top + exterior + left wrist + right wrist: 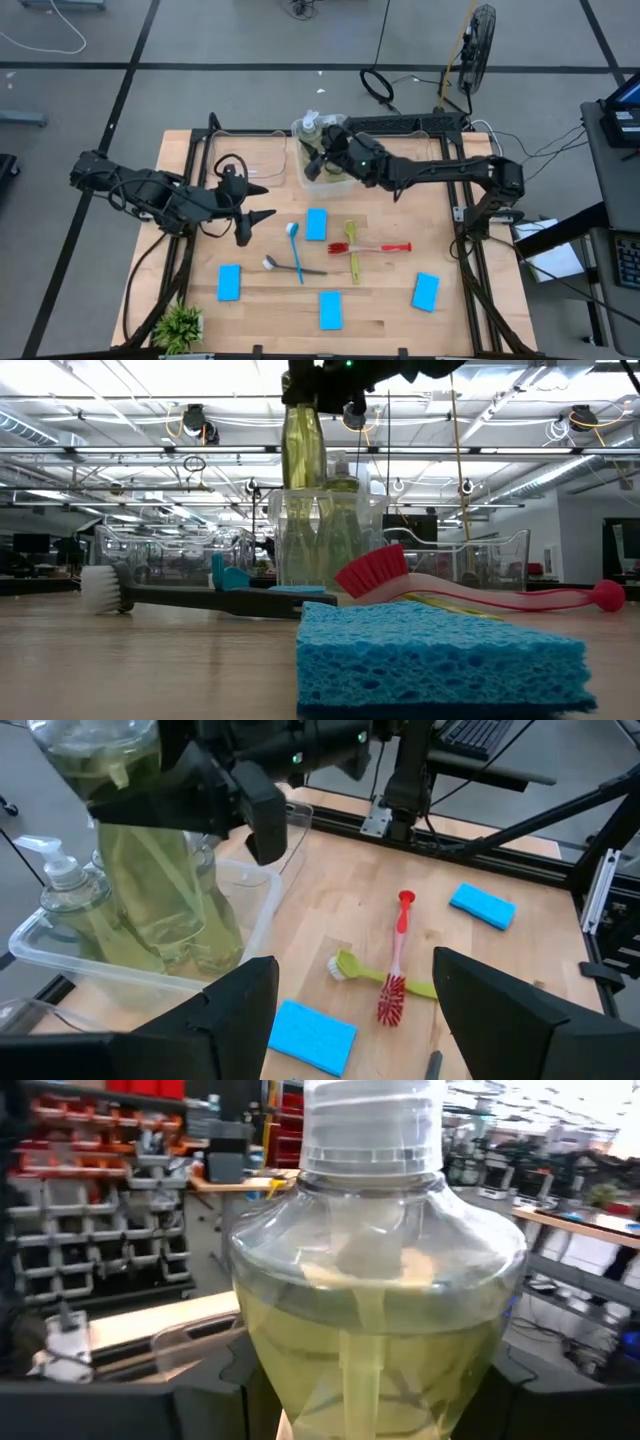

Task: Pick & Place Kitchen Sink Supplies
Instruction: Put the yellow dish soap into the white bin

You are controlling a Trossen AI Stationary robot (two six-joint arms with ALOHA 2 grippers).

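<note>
Bottle is held clamped in the right gripper above the bin, where other bottles stand; a knock against them is risked. Left gripper is spread, empty.

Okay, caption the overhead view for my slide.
Right hand holds a bottle over the clear bin; sponges and brushes await.

Both arms are dark, almost black, built of chunky rounded segments joined at bulky housings. Black cables loop loosely along the left arm and trail off its base. The right arm carries small green indicator lights near its wrist. The left gripper has broad, flat, matte-black fingers with angular, wedge-shaped edges.
</note>
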